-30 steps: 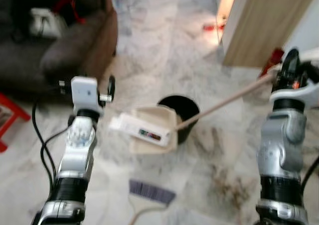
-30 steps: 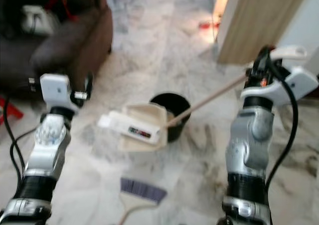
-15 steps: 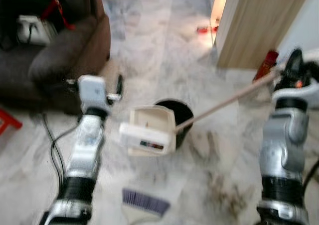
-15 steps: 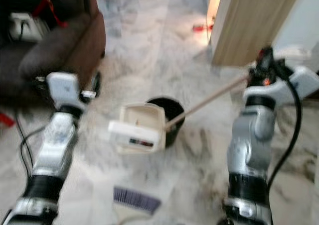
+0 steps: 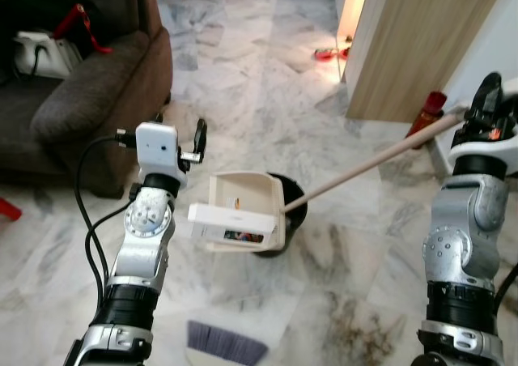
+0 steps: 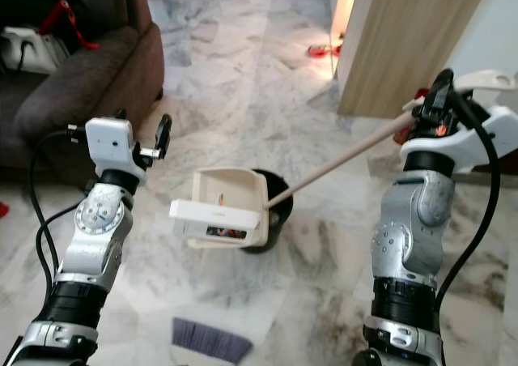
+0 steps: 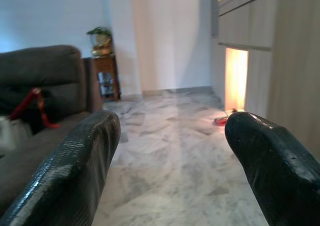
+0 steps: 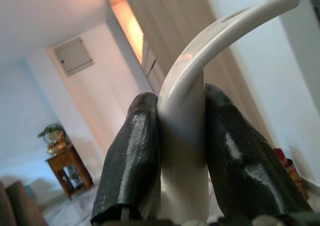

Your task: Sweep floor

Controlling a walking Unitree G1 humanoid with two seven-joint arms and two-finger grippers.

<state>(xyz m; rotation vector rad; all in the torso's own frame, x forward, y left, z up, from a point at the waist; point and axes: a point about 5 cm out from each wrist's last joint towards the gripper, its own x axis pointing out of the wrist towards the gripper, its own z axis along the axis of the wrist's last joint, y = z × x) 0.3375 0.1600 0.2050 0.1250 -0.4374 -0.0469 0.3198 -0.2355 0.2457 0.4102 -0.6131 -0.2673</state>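
1. In the left eye view, your dustpan (image 5: 243, 212) hung tipped over the black bin (image 5: 285, 212) on the marble floor (image 5: 267, 99), its long wooden handle (image 5: 380, 159) running up to your right claw (image 5: 488, 99). The pan looked like light, stiff plastic, but I judged that on so long a pole it would swing and twist easily, so a hold nearer the pan would have steadied it. The broom head (image 5: 227, 343) lay on the floor just in front of you, near the bin.

2. In the right eye view, your right arm stood bent upright at the elbow with the claw raised at shoulder level beside the wooden cabinet (image 6: 405, 34). Your left arm was raised too, its left claw (image 6: 164, 134) pointing ahead past the sofa (image 6: 73, 82) and well apart from the pan.

3. In the left wrist view, your left claw's two fingers (image 7: 70, 171) were spread wide with nothing between them; beyond lay open floor and the sofa.

4. In the right wrist view, your right claw's fingers (image 8: 132, 156) were pinched tight on a smooth white curved hook (image 8: 200, 71), probably the handle's top end, though the view sat too close to be sure. That plastic looked slippery, so I judged it could rotate in the pinch.
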